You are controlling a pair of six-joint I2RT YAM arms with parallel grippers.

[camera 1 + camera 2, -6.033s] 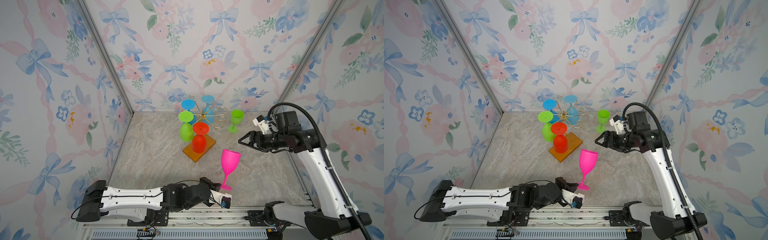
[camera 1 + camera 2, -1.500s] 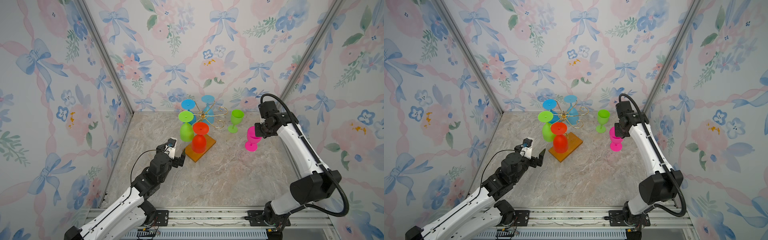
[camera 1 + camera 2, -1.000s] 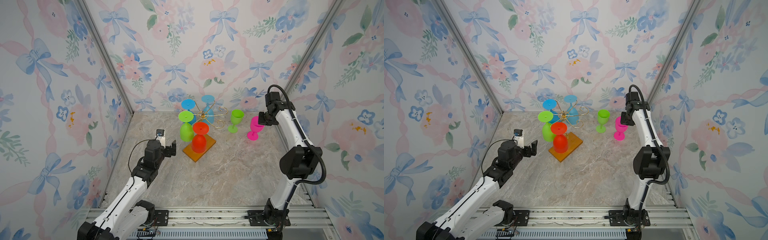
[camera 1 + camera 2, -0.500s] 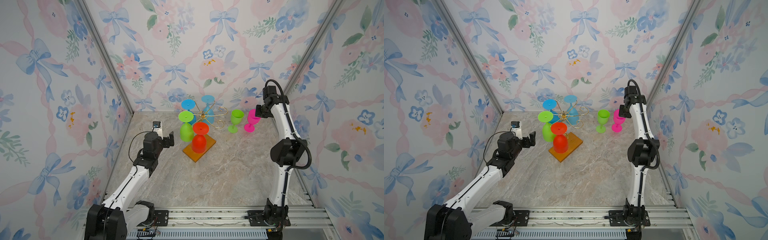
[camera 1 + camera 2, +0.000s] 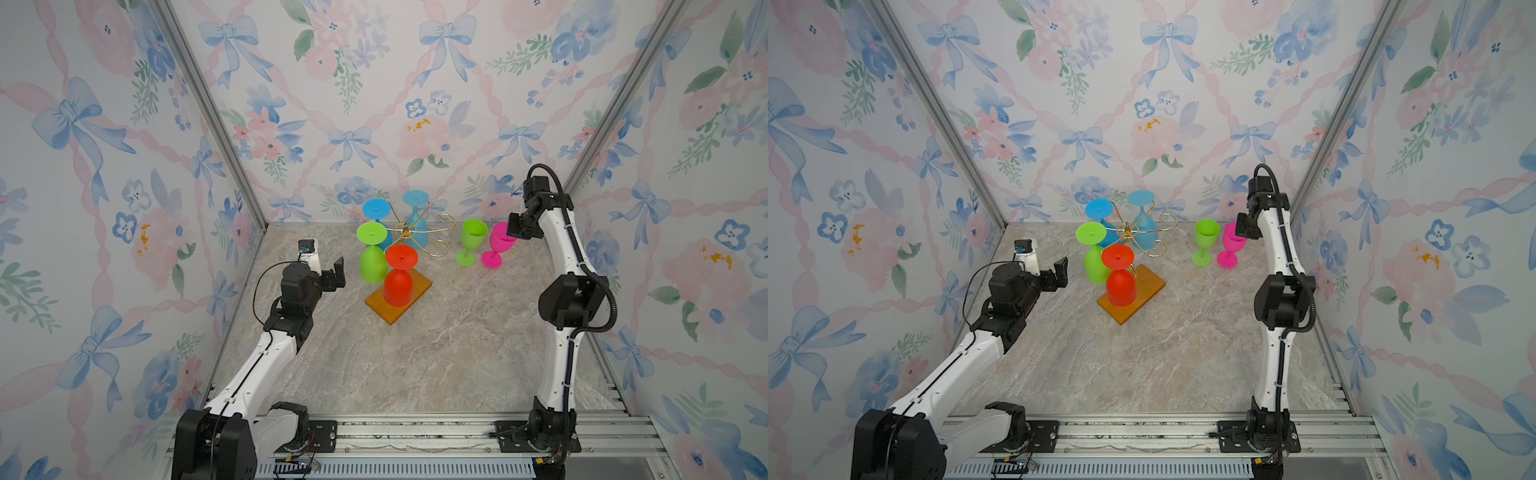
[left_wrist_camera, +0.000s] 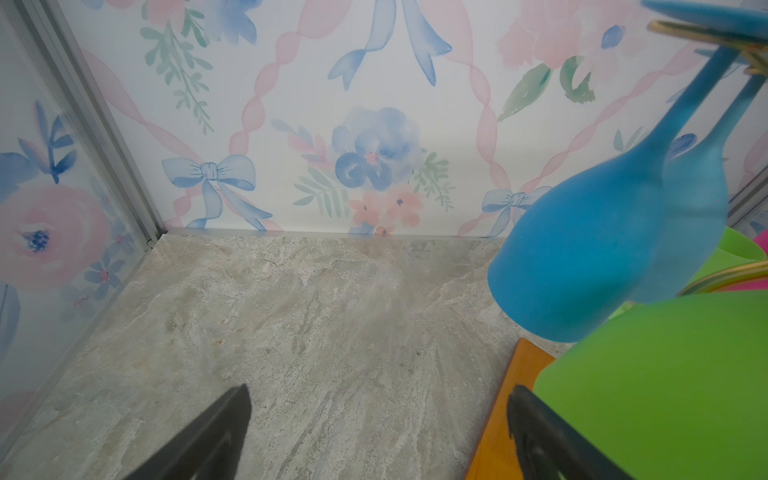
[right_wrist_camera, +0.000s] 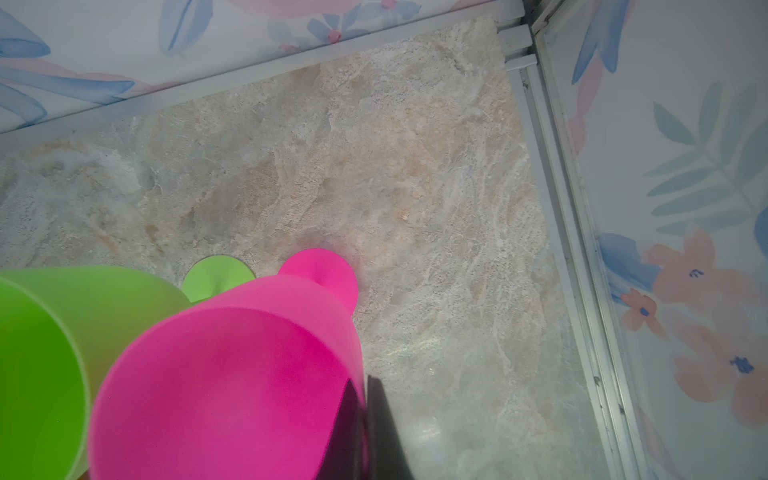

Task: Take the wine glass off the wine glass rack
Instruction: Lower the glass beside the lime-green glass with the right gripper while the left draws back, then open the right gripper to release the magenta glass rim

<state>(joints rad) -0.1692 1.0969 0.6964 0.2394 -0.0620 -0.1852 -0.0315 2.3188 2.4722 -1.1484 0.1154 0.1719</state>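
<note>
The wine glass rack [image 5: 432, 239], gold wire on an orange wooden base [image 5: 420, 287], stands at the back middle in both top views [image 5: 1152, 245]. Hanging upside down on it are a green wine glass [image 5: 373, 266], a red one [image 5: 398, 283] and two blue ones [image 6: 582, 257]. My left gripper [image 5: 330, 272] is open just left of the hanging green glass [image 6: 665, 395], holding nothing [image 6: 378, 392]. My right gripper [image 5: 515, 232] is shut on the rim of an upright pink wine glass [image 5: 498, 245] at the back right, with one finger inside the bowl [image 7: 232, 382].
An upright green glass [image 5: 471, 241] stands close beside the pink one on its left, their feet nearly touching [image 7: 218, 278]. The back wall and the right corner post [image 7: 552, 174] are close behind the right gripper. The left wall is near the left arm.
The right gripper has carried the pink glass back and right to the upright green glass. The left gripper has moved farther back beside the rack, now open.
</note>
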